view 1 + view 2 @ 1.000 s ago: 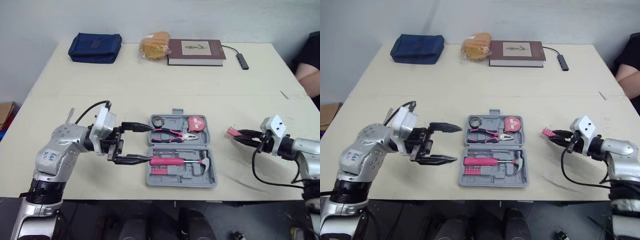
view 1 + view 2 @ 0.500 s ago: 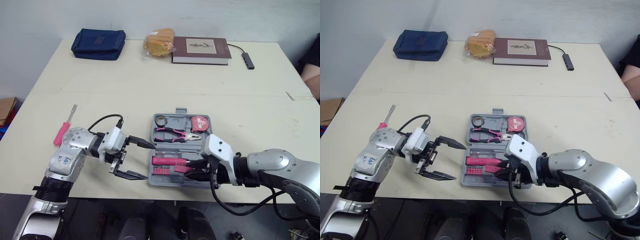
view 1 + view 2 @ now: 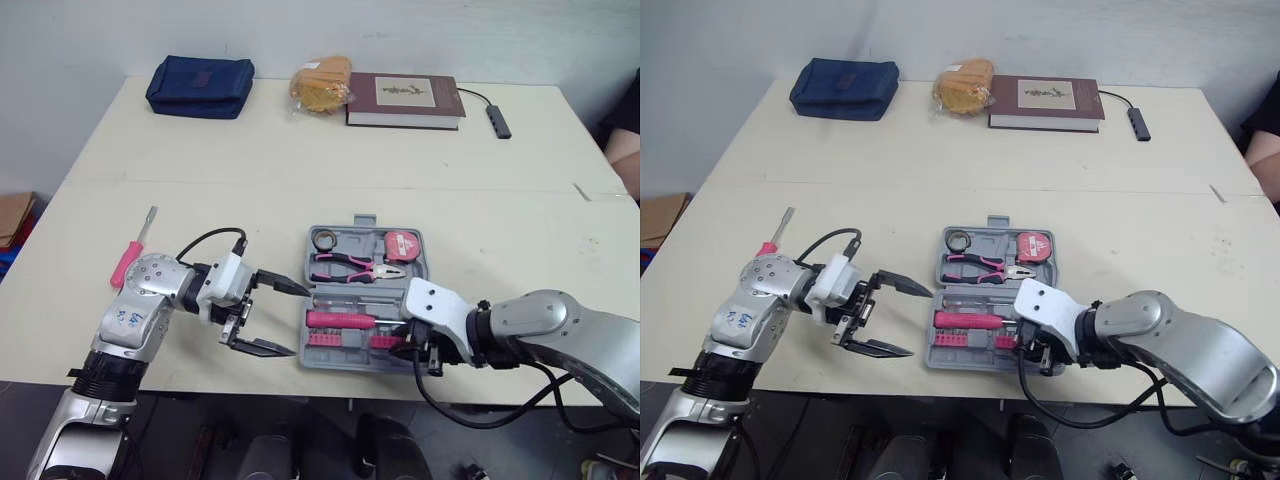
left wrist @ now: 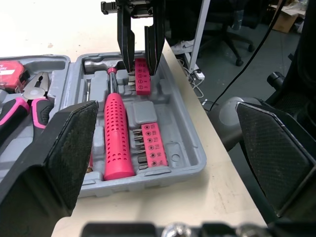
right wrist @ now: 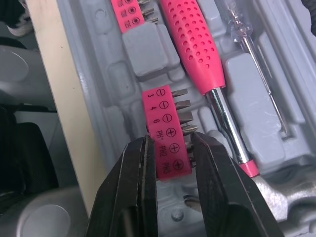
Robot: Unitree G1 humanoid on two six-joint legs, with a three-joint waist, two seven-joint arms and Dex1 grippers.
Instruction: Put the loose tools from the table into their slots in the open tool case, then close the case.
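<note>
Right gripper (image 5: 170, 143) is clamped on the bit holder (image 5: 167, 121) over its slot at the tool case (image 3: 416, 270) front edge. A skewed release could leave it proud and jam the lid. Left gripper (image 3: 295, 320) is wide open left of the case, with the screwdriver (image 3: 128, 262) farther left.

The left arm (image 3: 140, 312) bends at the elbow and reaches inward with a level wrist. The left gripper (image 3: 296, 320) is spread wide, one finger farther from the body and one nearer. The right arm (image 3: 560, 325) stretches low across toward the robot's left. The right gripper (image 5: 170, 140) presses its two black fingers against the sides of a pink bit holder (image 5: 160, 106).
</note>
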